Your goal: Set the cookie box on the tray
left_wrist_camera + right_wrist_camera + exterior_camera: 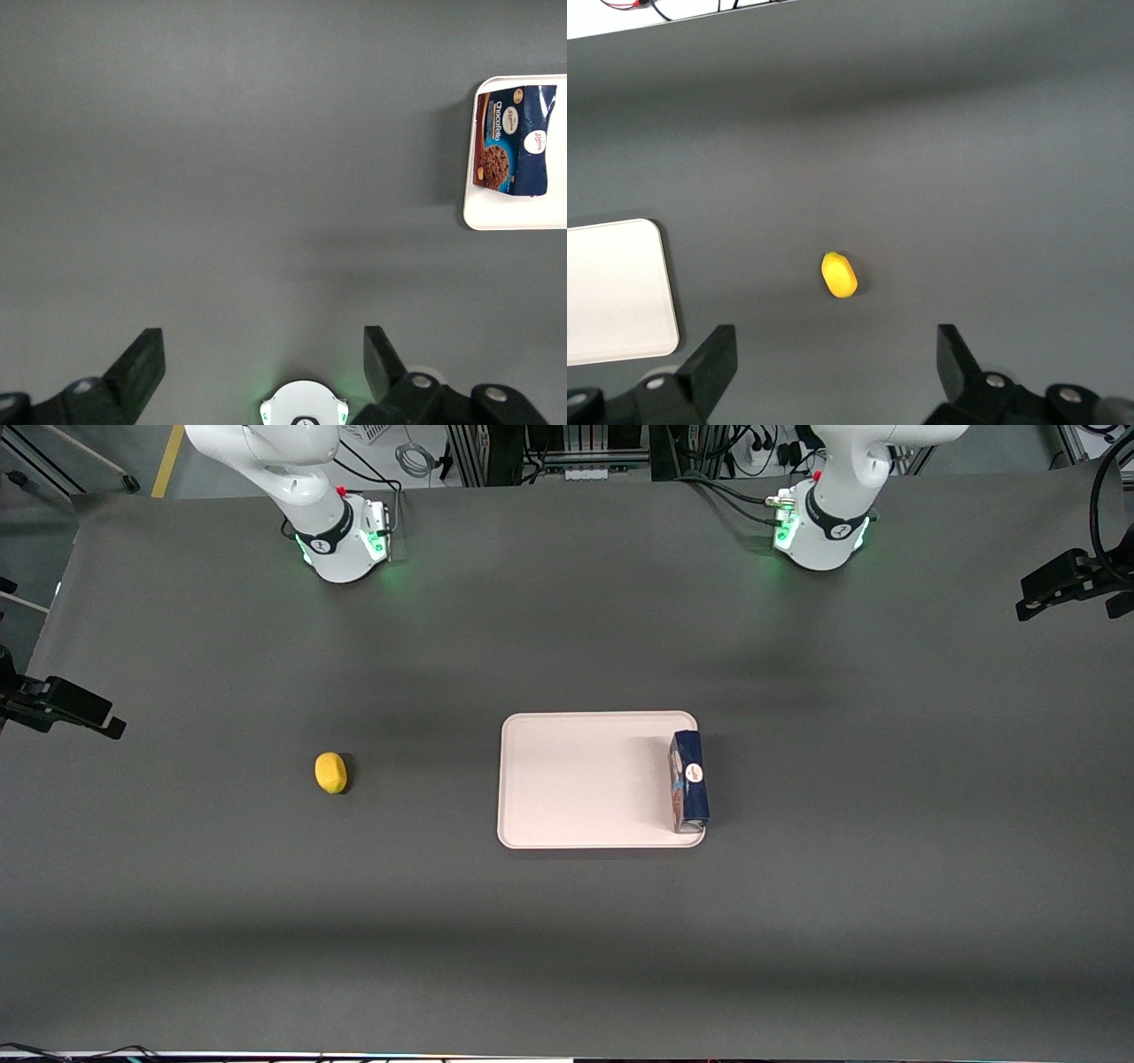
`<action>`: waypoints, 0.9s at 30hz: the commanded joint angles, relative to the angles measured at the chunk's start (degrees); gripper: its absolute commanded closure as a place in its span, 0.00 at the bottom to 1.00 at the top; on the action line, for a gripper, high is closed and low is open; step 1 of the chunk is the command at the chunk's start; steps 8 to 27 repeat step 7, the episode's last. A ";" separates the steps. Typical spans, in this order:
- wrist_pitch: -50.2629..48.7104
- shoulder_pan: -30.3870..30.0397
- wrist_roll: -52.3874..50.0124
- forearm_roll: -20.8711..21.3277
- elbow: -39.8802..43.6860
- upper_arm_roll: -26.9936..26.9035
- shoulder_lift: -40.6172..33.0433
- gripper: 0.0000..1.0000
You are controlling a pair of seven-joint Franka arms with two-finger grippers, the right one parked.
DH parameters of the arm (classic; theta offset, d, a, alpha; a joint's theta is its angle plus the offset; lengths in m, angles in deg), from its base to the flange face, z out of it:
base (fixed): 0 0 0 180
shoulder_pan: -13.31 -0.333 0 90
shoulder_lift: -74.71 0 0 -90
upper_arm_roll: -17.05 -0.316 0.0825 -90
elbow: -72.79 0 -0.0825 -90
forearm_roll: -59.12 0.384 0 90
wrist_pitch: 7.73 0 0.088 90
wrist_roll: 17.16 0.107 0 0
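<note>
Cookie box (688, 780) lies on tray (576, 779), along tray edge toward working arm's end, nothing gripping it. Tray sits on dark table (567, 939). Gripper (264, 363) high above bare table, well apart from box, fingers (142, 363) spread wide, holding nothing. Yellow lemon-like object (330, 772) on table toward parked arm's end.

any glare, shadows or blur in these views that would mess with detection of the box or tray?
Front view: even lighting, broad soft shadow bands on the table; cookie box and tray sharp, no glare, green base-LED glow on the mat. Left wrist view: box print readable, tray cut by the frame edge, open gripper high above bare mat, away from the tray. Right wrist view: yellow object sharp, small soft shadow.
</note>
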 commanded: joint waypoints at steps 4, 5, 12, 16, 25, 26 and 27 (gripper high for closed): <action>-1.73 0.07 0.51 0.03 1.89 -0.20 0.73 0.00; -1.73 0.07 0.69 0.03 1.89 -0.20 0.73 0.00; -1.65 -0.19 1.30 0.03 1.89 -0.29 0.73 0.00; -1.65 -0.19 1.30 0.03 1.89 -0.29 0.73 0.00; -1.65 -0.19 1.30 0.03 1.89 -0.29 0.73 0.00; -1.65 -0.19 1.30 0.03 1.89 -0.29 0.73 0.00; -1.65 -0.19 1.30 0.03 1.89 -0.29 0.73 0.00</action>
